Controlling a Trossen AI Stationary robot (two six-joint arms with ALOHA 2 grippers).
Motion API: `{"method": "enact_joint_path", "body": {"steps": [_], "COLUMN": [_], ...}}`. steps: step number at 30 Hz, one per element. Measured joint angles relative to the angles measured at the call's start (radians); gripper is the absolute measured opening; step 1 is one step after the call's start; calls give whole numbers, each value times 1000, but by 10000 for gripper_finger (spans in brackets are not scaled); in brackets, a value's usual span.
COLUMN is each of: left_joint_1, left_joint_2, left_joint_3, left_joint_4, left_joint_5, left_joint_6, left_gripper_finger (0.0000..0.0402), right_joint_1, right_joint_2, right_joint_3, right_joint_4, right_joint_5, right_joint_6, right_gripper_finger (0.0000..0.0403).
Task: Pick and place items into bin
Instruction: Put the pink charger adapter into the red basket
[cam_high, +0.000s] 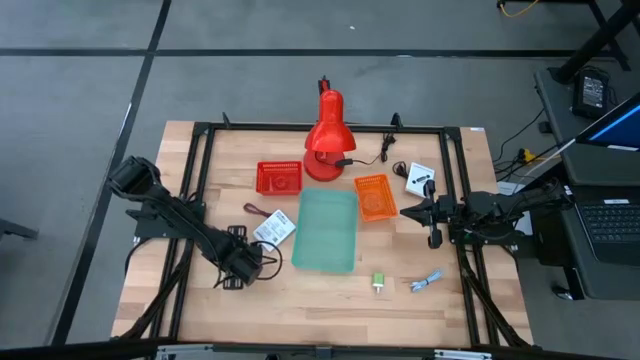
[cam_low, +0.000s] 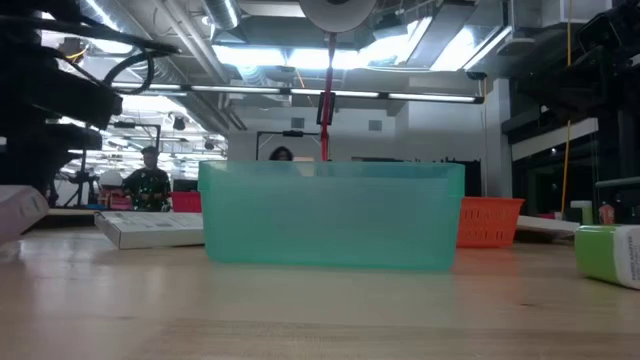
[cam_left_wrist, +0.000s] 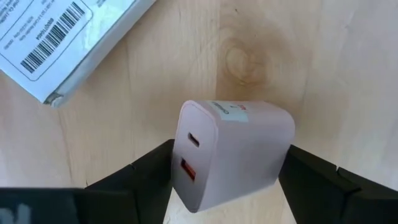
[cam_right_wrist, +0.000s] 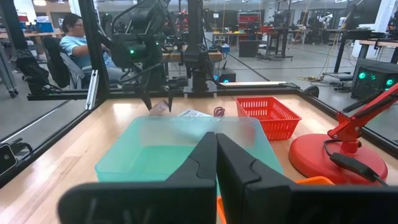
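Note:
The pink cube (cam_left_wrist: 233, 152), a charger with two ports, sits between the fingers of my left gripper (cam_left_wrist: 230, 186), low over the table's near-left part (cam_high: 240, 266). My left arm's own black cable (cam_high: 268, 262) loops above it. One white card (cam_high: 273, 230) lies flat left of the teal bin (cam_high: 328, 230), and the other white packet (cam_high: 420, 177) lies far right. The green block (cam_high: 379, 282) and the blue-white clip (cam_high: 427, 283) lie near the table's near edge. My right gripper (cam_right_wrist: 216, 155) is shut and hovers right of the bin, near the orange basket (cam_high: 375, 197). My left gripper pinches the pink cube between its two fingers, one on each side wall (cam_left_wrist: 180, 149), coming from above and pointing down. The cube is tilted (cam_low: 20, 212). Its lower edge is about level with the tabletop; whether it is clear of it, I cannot tell.
A red desk lamp (cam_high: 327, 140) stands at the far middle, its cord running right. A red basket (cam_high: 279, 177) sits left of the lamp. A black frame (cam_high: 200, 180) rails the table. People sit in the room beyond the table.

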Motion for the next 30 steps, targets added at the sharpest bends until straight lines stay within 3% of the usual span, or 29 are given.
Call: {"method": "enact_joint_path", "body": {"steps": [3,23,30], "left_joint_1": [0,0,6], "left_joint_2": [-35,-215,-348], "left_joint_3": [0,0,0], "left_joint_4": [0,-3,-3], "left_joint_5": [0,-3,-131], "left_joint_6": [3,26,26], "left_gripper_finger": [231,231,231], "right_joint_1": [0,0,0], "right_joint_2": [0,0,0], "right_joint_3": [0,0,0], "right_joint_4": [0,0,0], "right_joint_5": [0,0,0], "right_joint_6": [0,0,-3], "right_gripper_finger": [0,0,0]}}
